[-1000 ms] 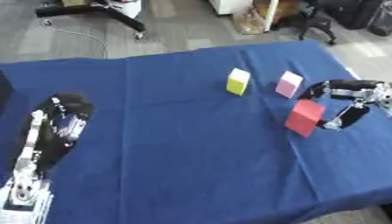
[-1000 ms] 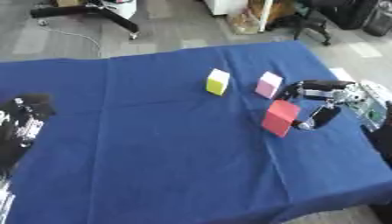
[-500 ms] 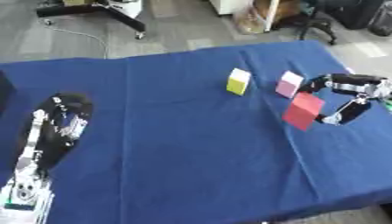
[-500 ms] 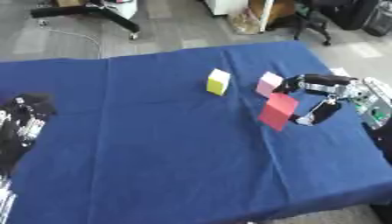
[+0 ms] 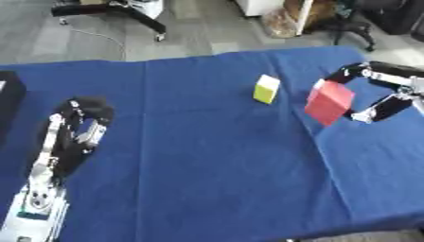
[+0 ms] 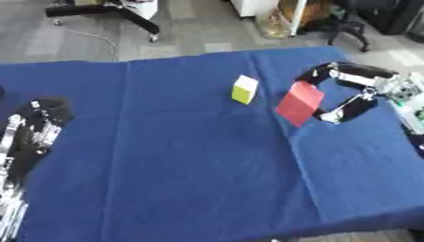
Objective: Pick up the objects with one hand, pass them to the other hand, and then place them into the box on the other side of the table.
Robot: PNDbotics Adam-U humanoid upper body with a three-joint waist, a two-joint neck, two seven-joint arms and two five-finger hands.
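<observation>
- The right robot hand (image 6: 352, 92) reaches in from the right edge, with its fingers above and its thumb below curled round the far side of a red block (image 6: 299, 103), pinching it.
- The red block is tilted on one corner and appears lifted just clear of the blue desk (image 6: 190, 179), on the side of the robot hand nearest the middle of the desk.
- The step in hand looks like the lift before the handover. To do it well, the pinch should stay closed while the block is carried across toward the desk's middle, high enough to pass over the other blocks.
- A yellow-green and white block (image 5: 266, 89) stands on the desk just left of the red block, apart from it. A sliver of pink (image 5: 318, 84) shows behind the red block's upper edge, mostly hidden.
- The left robot hand (image 5: 81, 124) rests near the lower left, well apart from the red block, its fingers relaxed and holding nothing. It would need to open toward the block's free face.
- A dark box edge (image 5: 8, 101) shows at the far left.
</observation>
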